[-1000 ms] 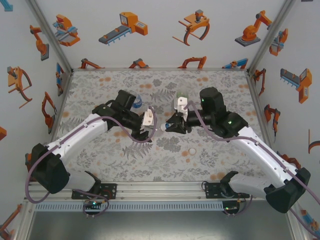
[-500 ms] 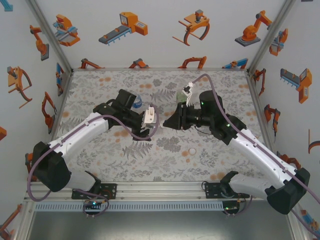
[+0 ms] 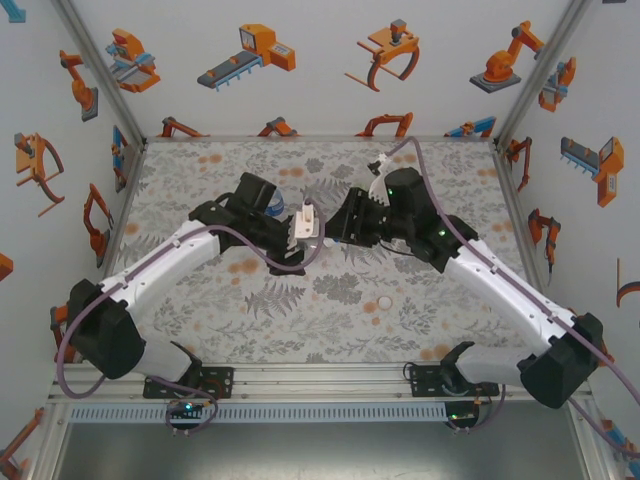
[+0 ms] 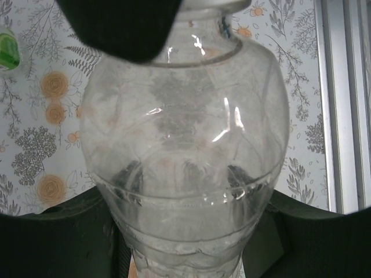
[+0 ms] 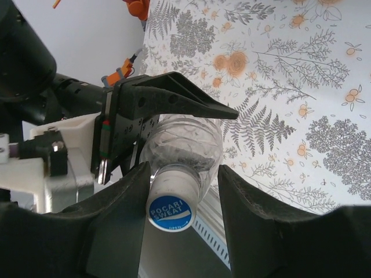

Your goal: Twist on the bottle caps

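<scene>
My left gripper (image 4: 184, 246) is shut on the body of a plain clear bottle (image 4: 182, 133), held off the table between the two arms (image 3: 322, 238). A white cap with a blue printed top (image 5: 170, 212) sits on its neck. My right gripper (image 5: 182, 202) stands open around that cap: one finger lies against it and the other is clear of it with a gap. From above, the right gripper (image 3: 338, 230) faces the left gripper (image 3: 303, 232). A blue-label bottle (image 3: 273, 203) stands behind the left wrist. A green-tinted bottle (image 4: 7, 51) stands behind the right gripper.
One loose white cap (image 3: 385, 303) lies on the flower-patterned table (image 3: 220, 330) in front of the right arm. The enclosure walls (image 3: 320, 70) close in the back and sides. A metal rail (image 3: 310, 385) runs along the near edge.
The right wrist has turned and swung towards the back, and its jaws have parted from the cap. The left gripper keeps its hold on the bottle, shifted slightly back.
</scene>
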Controlling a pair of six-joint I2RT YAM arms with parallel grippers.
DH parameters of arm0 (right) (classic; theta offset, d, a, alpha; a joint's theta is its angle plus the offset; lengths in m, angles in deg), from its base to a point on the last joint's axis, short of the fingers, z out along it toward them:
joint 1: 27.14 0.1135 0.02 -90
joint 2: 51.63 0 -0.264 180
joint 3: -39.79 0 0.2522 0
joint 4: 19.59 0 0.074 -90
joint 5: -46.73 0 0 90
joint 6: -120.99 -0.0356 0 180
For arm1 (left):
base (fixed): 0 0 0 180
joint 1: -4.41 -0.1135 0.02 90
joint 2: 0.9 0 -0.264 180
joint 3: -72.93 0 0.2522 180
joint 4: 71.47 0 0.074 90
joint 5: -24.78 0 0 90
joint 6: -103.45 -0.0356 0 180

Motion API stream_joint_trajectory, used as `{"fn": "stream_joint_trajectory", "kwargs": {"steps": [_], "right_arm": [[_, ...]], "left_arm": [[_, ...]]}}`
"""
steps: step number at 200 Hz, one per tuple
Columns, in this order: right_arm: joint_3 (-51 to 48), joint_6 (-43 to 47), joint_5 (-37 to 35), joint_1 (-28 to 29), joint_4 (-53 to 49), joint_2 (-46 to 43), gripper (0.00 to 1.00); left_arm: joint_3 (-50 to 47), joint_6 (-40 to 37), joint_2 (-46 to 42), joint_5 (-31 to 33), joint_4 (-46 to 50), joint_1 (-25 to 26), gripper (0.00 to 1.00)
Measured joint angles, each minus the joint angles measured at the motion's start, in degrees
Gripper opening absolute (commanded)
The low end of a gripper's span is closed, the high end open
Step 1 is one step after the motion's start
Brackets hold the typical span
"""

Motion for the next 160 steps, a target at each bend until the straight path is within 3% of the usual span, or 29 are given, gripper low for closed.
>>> {"fn": "stream_joint_trajectory", "kwargs": {"steps": [93, 109, 127, 136, 145, 160], "right_arm": [[0.1, -1.3, -0.1, -0.2, -0.2, 0.7, 0.40], [0.1, -1.5, -0.3, -0.2, -0.2, 0.9, 0.33], [0.1, -1.4, -0.7, -0.2, -0.2, 1.0, 0.25], [0.1, -1.4, -0.7, -0.2, -0.1, 1.1, 0.22], [0.2, -1.2, -0.7, -0.2, -0.1, 1.3, 0.20], [0.7, -0.5, -0.9, -0.4, -0.4, 1.7, 0.19]], "left_arm": [[0.8, 4.8, 1.7, 2.3, -0.4, -0.1, 0.03], [0.8, 5.0, 1.7, 2.3, -0.5, -0.2, 0.06], [0.8, 5.1, 1.7, 2.3, -0.4, -0.3, 0.27], [0.8, 5.2, 1.7, 2.4, -0.5, -0.4, 0.43], [0.8, 5.2, 1.7, 2.5, -0.5, -0.4, 0.66], [0.8, 5.6, 1.6, 2.7, -0.8, -0.4, 0.86]]}}
